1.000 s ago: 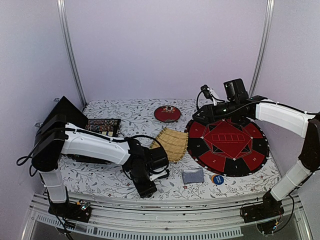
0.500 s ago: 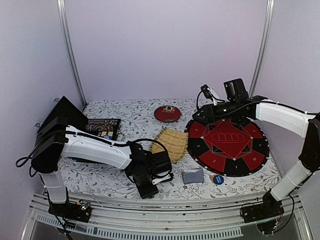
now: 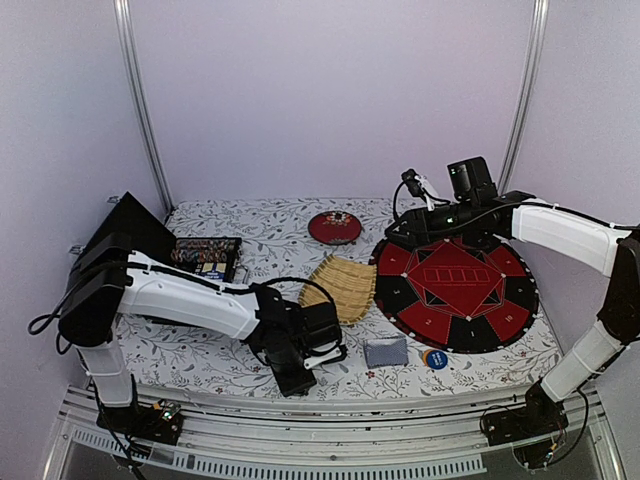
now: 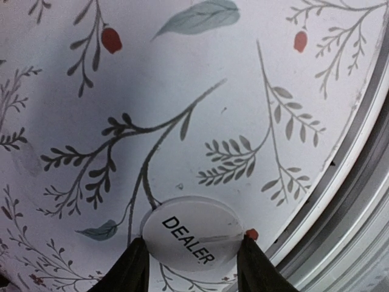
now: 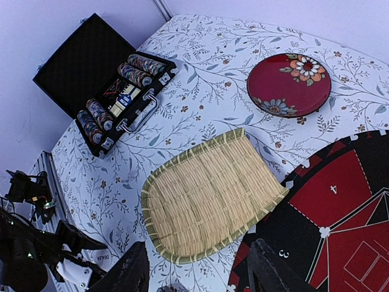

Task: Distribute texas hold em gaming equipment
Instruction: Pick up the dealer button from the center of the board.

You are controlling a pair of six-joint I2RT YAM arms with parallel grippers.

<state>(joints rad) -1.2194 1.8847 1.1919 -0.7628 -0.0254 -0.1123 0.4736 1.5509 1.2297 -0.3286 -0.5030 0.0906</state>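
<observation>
A: Overhead first, then: anything in the left gripper (image 3: 292, 378)?

B: Cannot tell from up there; covered by its own wrist. Shows just the left arm (image 3: 190, 295) stretched low across the floral cloth (image 3: 190, 355) to the table's near edge, elbow out, tip aimed down. Shows too the card deck (image 3: 385, 351) and a blue chip (image 3: 435, 359) by the near rim of the round felt mat (image 3: 455, 292), well apart from both claws, and the right gripper (image 3: 400, 233) reaching over the mat's far-left rim.

A: Left wrist camera next?

B: Settles it. Shows the white button (image 4: 191, 238), marked DEALER, flat on the cloth near the edge rail (image 4: 358, 201), pinched between the two dark fingers (image 4: 130, 271), one touching each side.

A: And the right wrist?

B: Looks down from well above. Holds its fingers wide apart short of the bamboo tray (image 5: 209, 194). Takes in what the others miss or blur: rows of poker chips (image 5: 137, 70) in the open black case (image 5: 73, 61), the red dish (image 5: 289, 82), a slice of the mat. Catches the left arm at lower left, too small there to judge the grip.
</observation>
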